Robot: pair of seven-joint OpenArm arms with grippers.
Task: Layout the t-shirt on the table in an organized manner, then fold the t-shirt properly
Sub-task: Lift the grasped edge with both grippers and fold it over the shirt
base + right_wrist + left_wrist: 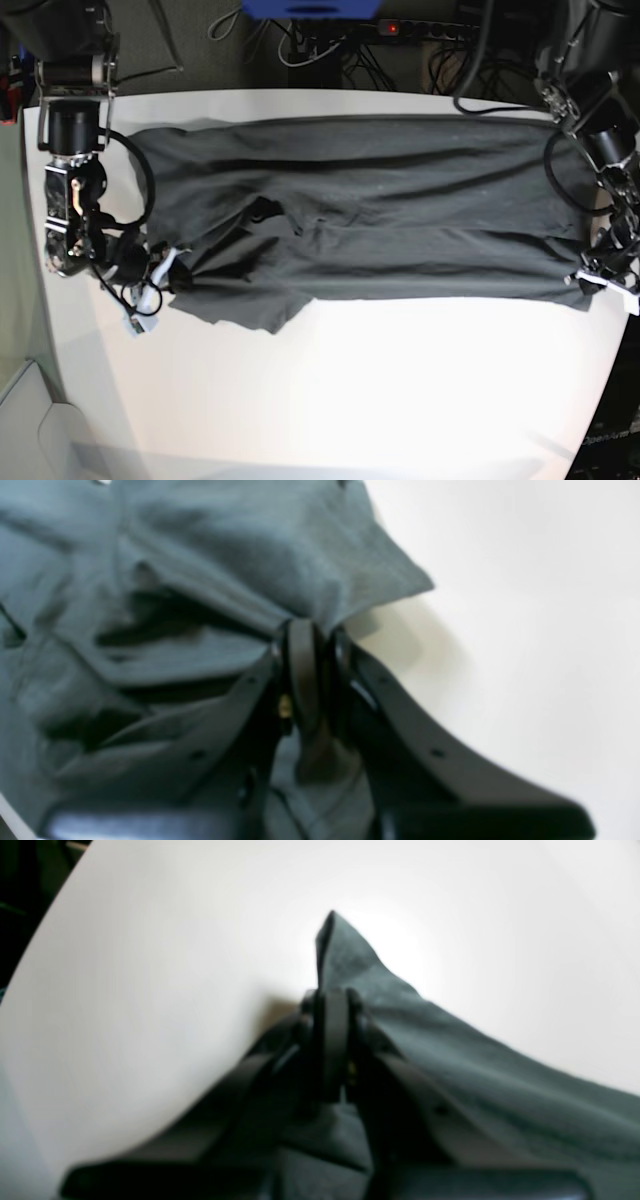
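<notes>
- Lying stretched lengthwise across the far half of the large white smooth surface — dark charcoal-grey soft cloth t-shirt, creased near the middle.
- Clamped tight on one cloth corner — left tool, a peak of fabric poking past its tips.
- Pinched on a bunched fold at the opposite end — right tool.

Both wrist views are soft and blurred, worst on the near black fingers, with overexposed glare on the table beyond the t-shirt and soft shadows beside the cloth, while the base view is sharper, brightly washed out at centre and dim along its edges.
</notes>
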